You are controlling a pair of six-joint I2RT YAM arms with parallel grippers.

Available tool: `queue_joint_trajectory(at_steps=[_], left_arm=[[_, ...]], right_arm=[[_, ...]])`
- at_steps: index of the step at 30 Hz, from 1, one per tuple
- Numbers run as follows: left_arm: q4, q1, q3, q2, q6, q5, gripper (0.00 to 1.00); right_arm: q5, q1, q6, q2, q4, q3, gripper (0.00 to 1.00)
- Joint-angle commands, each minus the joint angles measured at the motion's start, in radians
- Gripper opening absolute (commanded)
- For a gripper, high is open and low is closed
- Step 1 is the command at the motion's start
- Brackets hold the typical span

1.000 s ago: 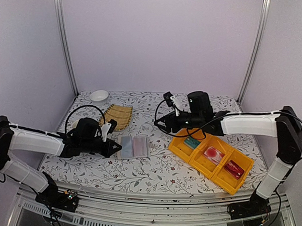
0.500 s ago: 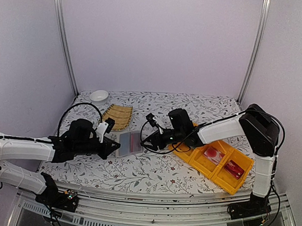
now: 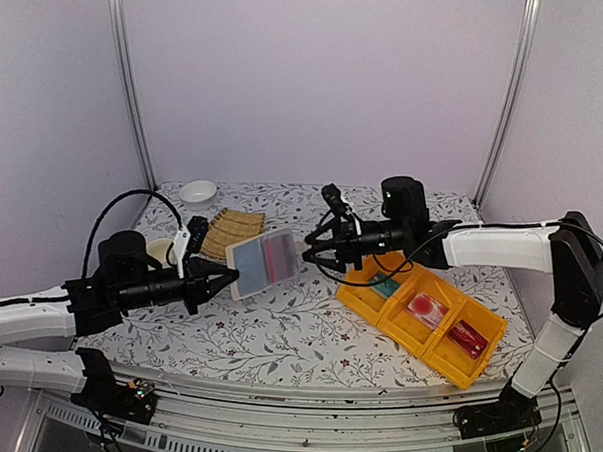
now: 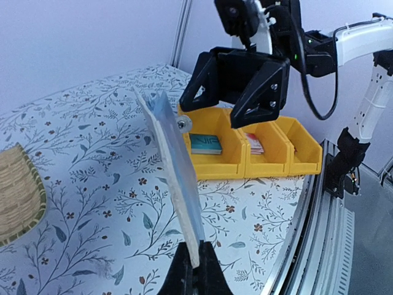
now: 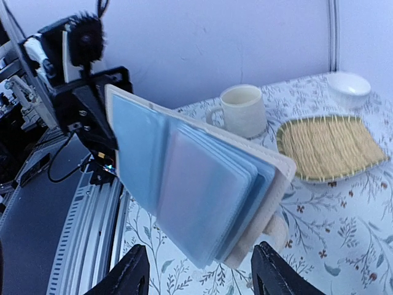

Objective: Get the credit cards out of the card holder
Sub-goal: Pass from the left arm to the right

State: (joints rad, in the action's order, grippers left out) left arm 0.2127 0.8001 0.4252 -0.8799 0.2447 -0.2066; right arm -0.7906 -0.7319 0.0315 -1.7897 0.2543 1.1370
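**Card holder held up open between the two arms**

Top view: the left claw [image 3: 229, 280] pinches the near-left edge of the card holder [image 3: 263, 262]. It holds it clear of the bench [image 3: 306, 351], over the middle, with the lining tilted towards the right arm, which offers the pockets for picking. The right claw [image 3: 306, 248] is spread, just beside the holder's right edge; I cannot tell whether it touches. A reddish tint in the holder's right half suggests that a card may remain inside. Near the right edge, the yellow trays [image 3: 356, 304] carry a teal card [image 3: 383, 286] in the left compartment and a whitish-pink card [image 3: 425, 307] with a red circle in the middle one. A red item [image 3: 467, 338] lies in the last. A bamboo mat [image 3: 231, 228] and a white bowl [image 3: 197, 190] sit towards the far left corner. The bench wears a leaf-print cloth, and pale lilac walls and metal posts close it in.

Left wrist view: the holder stands nearly upright and edge-on, clamped at its lower edge. Beyond it the right claw faces it with its jaws wide, the trays behind.

Right wrist view: the holder fills the frame, grey-blue sleeves fanned out from the beige cover. This claw's own fingers [image 5: 132, 276] stand apart below it, gripping nothing. A mug [image 5: 242, 110] stands beside the mat.
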Motion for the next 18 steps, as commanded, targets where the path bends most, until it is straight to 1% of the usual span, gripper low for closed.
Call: queue_joint_trajectory(at_steps=[1,4,6,8,10,13,16,18], left_arm=[[0.033,0.014,0.033,0.028,-0.031,-0.063,0.0],[0.04,0.032,0.062,0.04,-0.039,-0.115,0.0],[0.042,0.048,0.082,0.048,-0.065,-0.137,0.0],[0.044,0.059,0.105,0.048,-0.1,-0.173,0.0],[0.047,0.074,0.125,0.047,-0.135,-0.194,0.0],[0.069,0.09,0.134,0.047,-0.173,-0.214,0.0],[0.079,0.098,0.13,0.041,-0.188,-0.234,0.0],[0.08,0.106,0.132,0.042,-0.197,-0.24,0.0]], right_arm=[[-0.148,0.024,0.122,0.124,-0.007,-0.042,0.59],[-0.201,0.041,0.093,0.187,0.002,-0.052,0.59],[-0.203,0.042,0.091,0.242,0.052,-0.077,0.6],[-0.182,0.042,0.067,0.27,0.097,-0.094,0.63],[-0.139,0.042,0.069,0.273,0.073,-0.09,0.67],[-0.082,0.042,0.091,0.258,0.065,-0.098,0.68],[-0.106,0.042,0.032,0.248,0.144,-0.116,0.8],[-0.135,0.042,0.012,0.249,0.166,-0.117,0.81]])
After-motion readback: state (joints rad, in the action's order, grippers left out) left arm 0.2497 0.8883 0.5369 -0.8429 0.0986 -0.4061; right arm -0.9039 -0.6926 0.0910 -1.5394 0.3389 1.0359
